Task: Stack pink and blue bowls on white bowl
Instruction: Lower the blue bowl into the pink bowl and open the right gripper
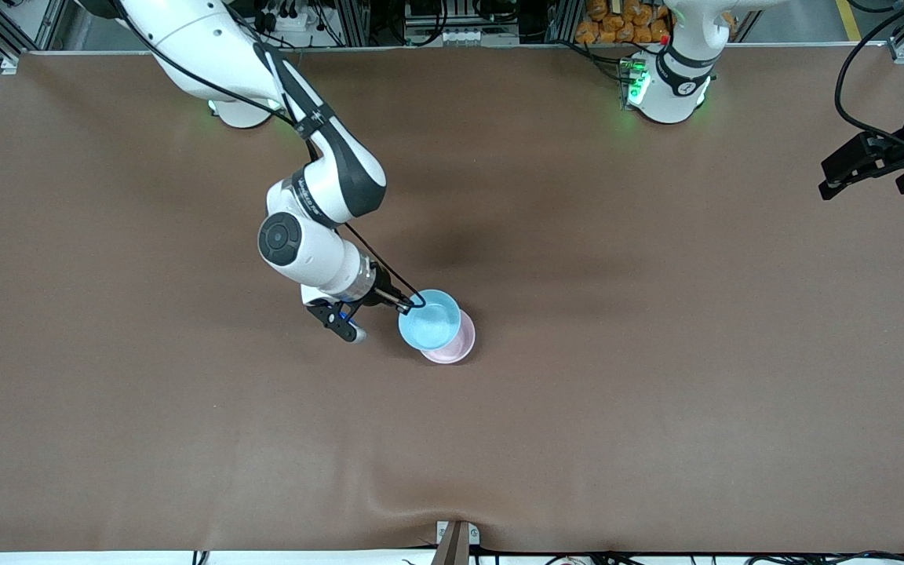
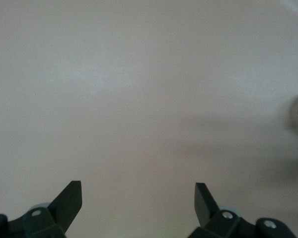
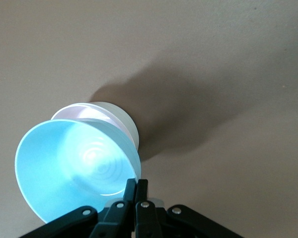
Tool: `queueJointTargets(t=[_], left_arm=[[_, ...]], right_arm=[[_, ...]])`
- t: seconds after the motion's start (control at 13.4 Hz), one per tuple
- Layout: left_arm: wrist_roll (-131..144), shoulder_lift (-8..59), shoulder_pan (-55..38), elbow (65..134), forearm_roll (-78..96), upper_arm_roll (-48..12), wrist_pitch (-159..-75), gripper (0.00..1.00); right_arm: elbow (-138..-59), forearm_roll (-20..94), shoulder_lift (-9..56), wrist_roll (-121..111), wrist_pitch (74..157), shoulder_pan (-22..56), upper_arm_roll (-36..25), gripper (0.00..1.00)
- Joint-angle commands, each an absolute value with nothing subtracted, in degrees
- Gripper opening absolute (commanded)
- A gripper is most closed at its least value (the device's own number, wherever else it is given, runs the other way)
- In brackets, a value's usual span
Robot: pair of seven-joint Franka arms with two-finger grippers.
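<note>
Two bowls overlap mid-table (image 1: 656,392): the blue bowl (image 1: 428,319), its rim clamped in the right gripper (image 1: 405,301), hangs over the pink bowl (image 1: 456,345). Centre it before release. The left gripper (image 1: 864,169), fingers apart, waits at the table's edge.

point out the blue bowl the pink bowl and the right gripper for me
blue bowl (image 1: 428,320): front view, inside of the bowl.
pink bowl (image 1: 458,345): front view, exposed rim under the blue one.
right gripper (image 3: 135,191): right wrist view, fingertips shut on the blue bowl's rim.
</note>
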State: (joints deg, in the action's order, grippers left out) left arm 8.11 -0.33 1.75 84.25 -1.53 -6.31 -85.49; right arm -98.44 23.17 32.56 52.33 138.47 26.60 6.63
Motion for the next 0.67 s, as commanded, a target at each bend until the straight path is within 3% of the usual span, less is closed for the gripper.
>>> queueJointTargets(t=[0.0, 0.6], left_arm=[[7.3, -0.4, 1.9, 83.8, -1.5, -7.1, -85.0, 1.00], [7.2, -0.3, 2.0, 83.8, -1.5, -7.1, -85.0, 1.00]], right_arm=[[-96.1, 21.6, 35.0, 55.3, 139.7, 28.1, 5.9, 0.00], [-94.0, 20.4, 37.6, 57.8, 141.0, 29.3, 5.8, 0.00]])
